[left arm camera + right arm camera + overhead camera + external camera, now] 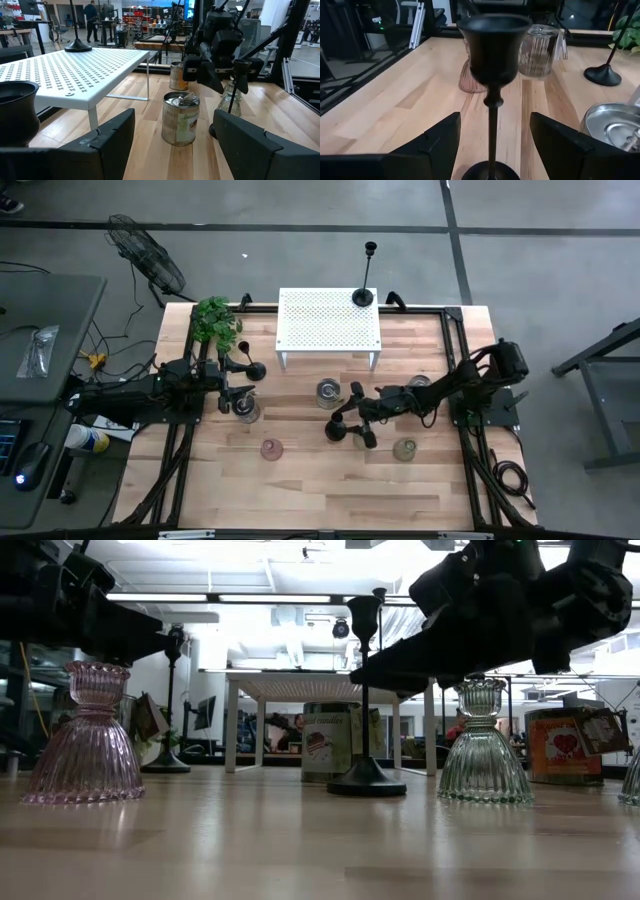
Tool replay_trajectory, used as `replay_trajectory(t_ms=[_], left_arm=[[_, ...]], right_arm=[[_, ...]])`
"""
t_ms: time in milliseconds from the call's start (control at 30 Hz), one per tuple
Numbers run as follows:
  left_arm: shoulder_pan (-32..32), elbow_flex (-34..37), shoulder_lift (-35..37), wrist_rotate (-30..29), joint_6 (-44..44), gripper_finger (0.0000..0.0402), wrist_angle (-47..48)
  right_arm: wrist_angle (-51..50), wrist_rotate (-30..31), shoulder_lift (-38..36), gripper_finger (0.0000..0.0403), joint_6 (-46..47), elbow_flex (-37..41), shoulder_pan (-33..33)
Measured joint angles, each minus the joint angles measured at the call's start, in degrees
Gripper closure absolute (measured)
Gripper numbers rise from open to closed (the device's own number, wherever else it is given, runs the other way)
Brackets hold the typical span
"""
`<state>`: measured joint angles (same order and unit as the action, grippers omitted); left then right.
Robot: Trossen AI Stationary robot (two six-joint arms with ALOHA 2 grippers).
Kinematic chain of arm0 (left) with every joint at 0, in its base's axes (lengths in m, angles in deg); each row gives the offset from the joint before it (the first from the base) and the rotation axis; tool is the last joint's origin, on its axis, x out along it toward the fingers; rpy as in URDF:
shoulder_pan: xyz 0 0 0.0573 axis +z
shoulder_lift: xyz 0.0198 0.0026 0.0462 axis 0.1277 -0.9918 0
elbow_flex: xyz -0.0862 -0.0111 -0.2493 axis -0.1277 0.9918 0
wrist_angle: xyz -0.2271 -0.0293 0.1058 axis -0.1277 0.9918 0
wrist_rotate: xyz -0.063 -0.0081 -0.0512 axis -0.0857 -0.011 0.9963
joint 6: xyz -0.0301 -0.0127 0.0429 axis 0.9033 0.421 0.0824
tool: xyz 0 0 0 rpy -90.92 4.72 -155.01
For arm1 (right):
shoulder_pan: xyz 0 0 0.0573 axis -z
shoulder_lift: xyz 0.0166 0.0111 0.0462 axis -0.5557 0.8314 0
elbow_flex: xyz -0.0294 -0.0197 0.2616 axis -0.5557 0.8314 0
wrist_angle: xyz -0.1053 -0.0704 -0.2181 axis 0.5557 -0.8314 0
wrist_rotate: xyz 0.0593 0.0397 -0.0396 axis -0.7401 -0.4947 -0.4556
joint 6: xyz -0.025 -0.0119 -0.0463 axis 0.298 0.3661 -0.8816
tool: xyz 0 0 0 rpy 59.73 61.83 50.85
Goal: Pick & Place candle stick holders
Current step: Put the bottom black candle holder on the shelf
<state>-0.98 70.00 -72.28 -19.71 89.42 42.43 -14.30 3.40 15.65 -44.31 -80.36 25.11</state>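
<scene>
A tall black candlestick (493, 47) stands upright on its round base (336, 431) on the wooden table. My right gripper (494, 120) is open. Its two fingers stand on either side of the thin stem (493, 131), below the cup, without touching it. A second black candlestick (364, 294) stands on the white shelf's far right corner, and a third (255, 369) stands by my left gripper (226, 385), which is open and holds nothing. A pinkish glass holder (272, 448), a greenish one (405, 448) and a clear one (247, 412) stand on the table.
The white perforated shelf (330, 322) stands at the table's far middle. A tin can (328, 392) stands near its front, and another (420, 383) stands by the right arm. A leafy plant (213, 318) is at the far left corner. Bare wood lies along the near edge.
</scene>
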Motion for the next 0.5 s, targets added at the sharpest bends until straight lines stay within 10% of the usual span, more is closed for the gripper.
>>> replay_trajectory(t_ms=[500], left_arm=[[0.0, 0.0, 0.0, 0.0, 0.0, 0.0137, 0.0]], right_arm=[[3.1, -0.4, 0.0, 0.0172, -1.4, -1.7, 0.0]])
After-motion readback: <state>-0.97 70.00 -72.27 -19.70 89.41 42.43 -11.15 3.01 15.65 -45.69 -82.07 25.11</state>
